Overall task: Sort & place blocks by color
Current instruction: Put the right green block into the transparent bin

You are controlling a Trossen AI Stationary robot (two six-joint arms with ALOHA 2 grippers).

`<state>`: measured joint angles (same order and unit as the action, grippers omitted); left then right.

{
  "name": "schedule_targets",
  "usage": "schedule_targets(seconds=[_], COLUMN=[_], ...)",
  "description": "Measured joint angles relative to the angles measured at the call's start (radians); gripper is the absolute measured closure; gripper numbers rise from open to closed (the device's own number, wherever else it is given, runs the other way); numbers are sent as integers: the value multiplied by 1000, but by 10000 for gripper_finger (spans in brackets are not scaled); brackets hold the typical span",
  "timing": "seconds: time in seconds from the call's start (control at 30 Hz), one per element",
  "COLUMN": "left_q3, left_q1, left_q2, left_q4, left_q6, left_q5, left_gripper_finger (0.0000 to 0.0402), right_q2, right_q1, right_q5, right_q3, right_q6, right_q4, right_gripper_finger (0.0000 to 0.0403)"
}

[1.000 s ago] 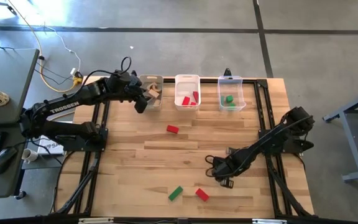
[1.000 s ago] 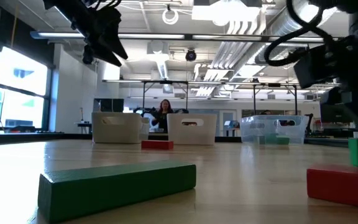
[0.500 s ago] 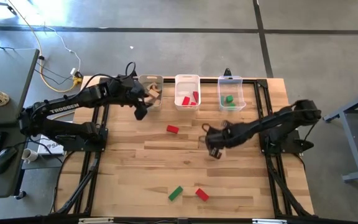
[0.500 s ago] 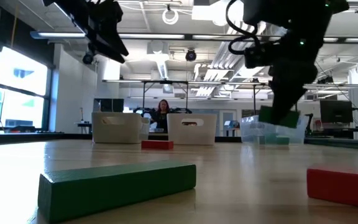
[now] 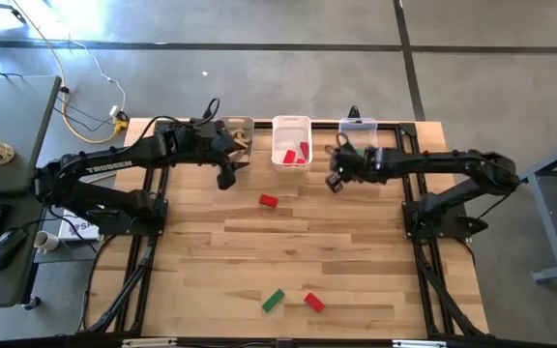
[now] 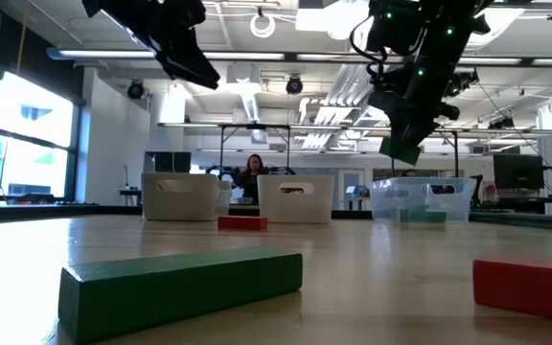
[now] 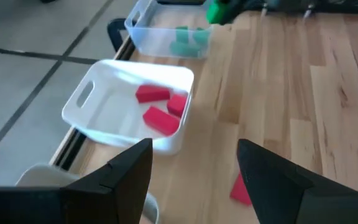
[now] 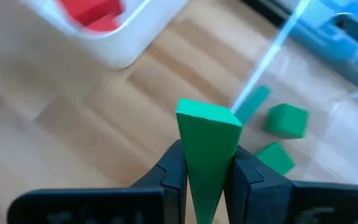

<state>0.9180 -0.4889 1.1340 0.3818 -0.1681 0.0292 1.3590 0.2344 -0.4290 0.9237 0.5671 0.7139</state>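
My right gripper [image 5: 337,180] is shut on a green wedge block [image 8: 207,133] and hangs in the air just short of the clear bin [image 5: 360,145] that holds green blocks [image 8: 287,121]. The low view shows that block [image 6: 400,149] well above the table. My left gripper [image 5: 225,177] is open and empty, beside the bin of plain wood blocks [image 5: 236,138]. The middle white bin [image 5: 291,143] holds red blocks [image 7: 161,112]. On the table lie a red block [image 5: 269,201], a green block [image 5: 274,301] and another red one [image 5: 314,303]. My right gripper pinches the green wedge between its two fingers, which lie on the two broad side faces [image 8: 194,163]. The wedge's upper end [image 8: 209,116] sticks out past the fingertips. The block is lifted clear of the table.
The three bins stand in a row along the table's far edge. Black frame rails [image 5: 414,222] run down both sides of the tabletop. A red block lies between the bins and the two blocks near the near edge. A person [image 6: 254,172] sits in the room far behind.
My right gripper has swung from the table's near right part to the far edge, toward the green bin, and has risen, carrying the green wedge with it. My left gripper has drifted a little away from the wood bin toward the table's near side.
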Motion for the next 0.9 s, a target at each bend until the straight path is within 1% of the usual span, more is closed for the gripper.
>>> schedule_targets(seconds=[0.2, 0.53, 0.7, 0.8, 0.9], left_q3=[0, 0, 0, 0, 0], left_q1=[0, 5, 27, 56, 88], left_q2=[86, 259, 336, 365, 389], left_q4=[-86, -157, -156, -154, -154], left_q6=[3, -67, -104, -111, -163], left_q5=[56, 128, 125, 125, 125], left_gripper_finger=[179, 179, 179, 179, 179], right_q2=[-24, -24, -23, -23, -23], right_q1=[142, 303, 365, 387, 398], right_q5=[19, 29, 92, 108, 122], right_q3=[0, -13, -52, -64, -78], right_q6=[12, 30, 60, 64, 64], right_q4=[-20, -84, -107, -112, -149], right_gripper_finger=[360, 360, 356, 349, 352])
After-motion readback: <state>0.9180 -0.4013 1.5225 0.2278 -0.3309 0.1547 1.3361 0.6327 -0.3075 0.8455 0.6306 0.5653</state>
